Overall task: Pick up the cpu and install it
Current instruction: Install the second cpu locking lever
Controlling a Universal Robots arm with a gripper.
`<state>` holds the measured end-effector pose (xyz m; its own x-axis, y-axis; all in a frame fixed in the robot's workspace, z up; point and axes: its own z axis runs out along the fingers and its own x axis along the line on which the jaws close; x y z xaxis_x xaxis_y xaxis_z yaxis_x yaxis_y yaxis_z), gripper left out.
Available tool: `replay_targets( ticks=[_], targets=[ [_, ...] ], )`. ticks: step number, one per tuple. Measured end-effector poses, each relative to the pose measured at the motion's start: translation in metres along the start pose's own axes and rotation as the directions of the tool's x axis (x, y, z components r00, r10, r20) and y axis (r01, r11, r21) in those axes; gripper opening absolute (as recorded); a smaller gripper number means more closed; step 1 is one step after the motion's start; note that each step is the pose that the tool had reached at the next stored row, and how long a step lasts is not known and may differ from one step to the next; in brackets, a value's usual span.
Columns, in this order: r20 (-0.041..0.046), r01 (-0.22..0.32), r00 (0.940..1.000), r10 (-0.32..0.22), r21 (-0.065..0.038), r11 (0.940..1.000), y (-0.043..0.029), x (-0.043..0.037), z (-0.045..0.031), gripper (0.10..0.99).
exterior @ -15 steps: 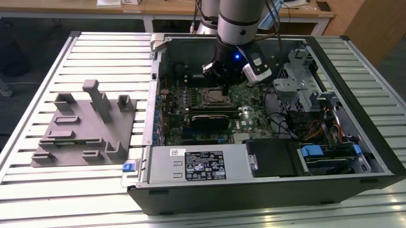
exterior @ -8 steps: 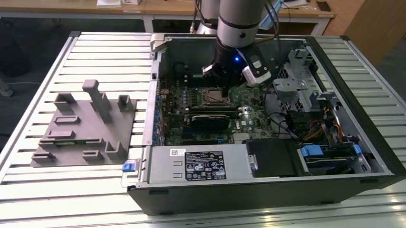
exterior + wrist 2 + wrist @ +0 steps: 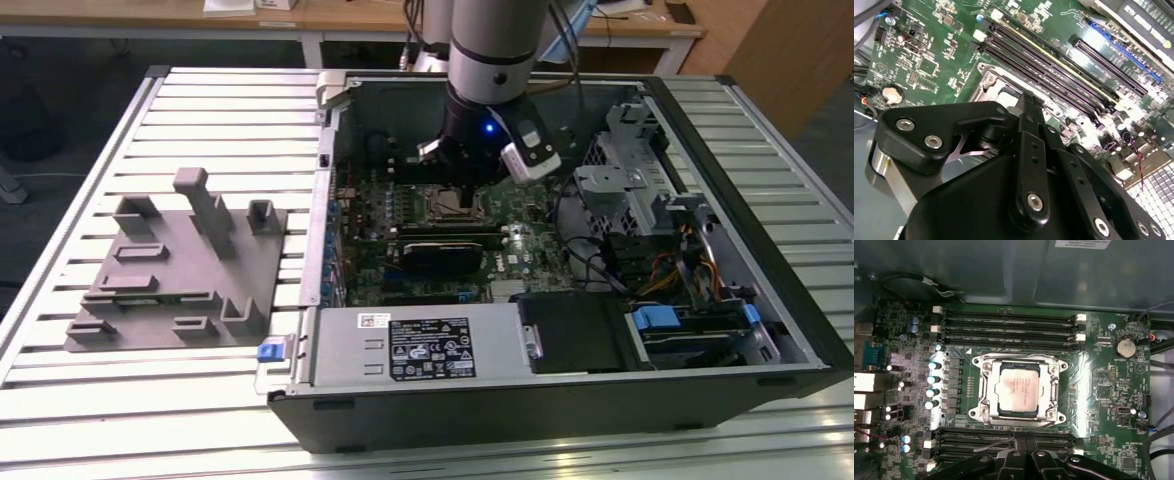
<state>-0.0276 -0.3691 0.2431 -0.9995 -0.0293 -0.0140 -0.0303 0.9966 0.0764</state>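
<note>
The cpu (image 3: 1017, 389), a pale silvery square chip, lies flat inside the metal socket frame (image 3: 1019, 390) on the green motherboard (image 3: 1104, 380). In the exterior view the cpu (image 3: 454, 206) sits in the socket inside the open computer case, directly under my gripper (image 3: 467, 186). My gripper (image 3: 1021, 437) hangs just beside the socket frame, over the memory slots, with its black fingers pressed together and nothing between them. The second wrist view has the shut gripper (image 3: 1030, 98) above the socket frame's edge (image 3: 988, 80).
The black case (image 3: 561, 400) lies open on a slatted white table (image 3: 200, 110). A black ribbed block (image 3: 434, 255) sits near the socket. A labelled power supply (image 3: 414, 345), drive cages (image 3: 641, 190) and cables (image 3: 667, 270) crowd the case. A grey fixture plate (image 3: 174, 260) stands at the exterior view's left.
</note>
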Motion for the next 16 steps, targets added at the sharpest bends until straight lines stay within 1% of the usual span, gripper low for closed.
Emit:
replay_targets(
  ticks=[2, 7, 12, 15, 16],
  targets=[
    [-0.0002, 0.000, 1.0000, 0.000, 0.000, 1.0000, -0.0005, 0.0004, -0.0001, 0.106],
    [-0.0001, 0.000, 1.0000, 0.000, 0.000, 1.0000, -0.0062, 0.0007, -0.0002, 0.106],
    [0.0003, -0.007, 1.0000, 0.007, 0.000, 1.0000, -0.0069, 0.0027, 0.0006, 0.106],
    [0.0005, -0.008, 1.0000, 0.008, 0.000, 1.0000, -0.0074, 0.0059, 0.0019, 0.106],
    [0.0005, -0.008, 1.0000, 0.008, 0.000, 1.0000, -0.0075, 0.0083, 0.0024, 0.106]
  ],
)
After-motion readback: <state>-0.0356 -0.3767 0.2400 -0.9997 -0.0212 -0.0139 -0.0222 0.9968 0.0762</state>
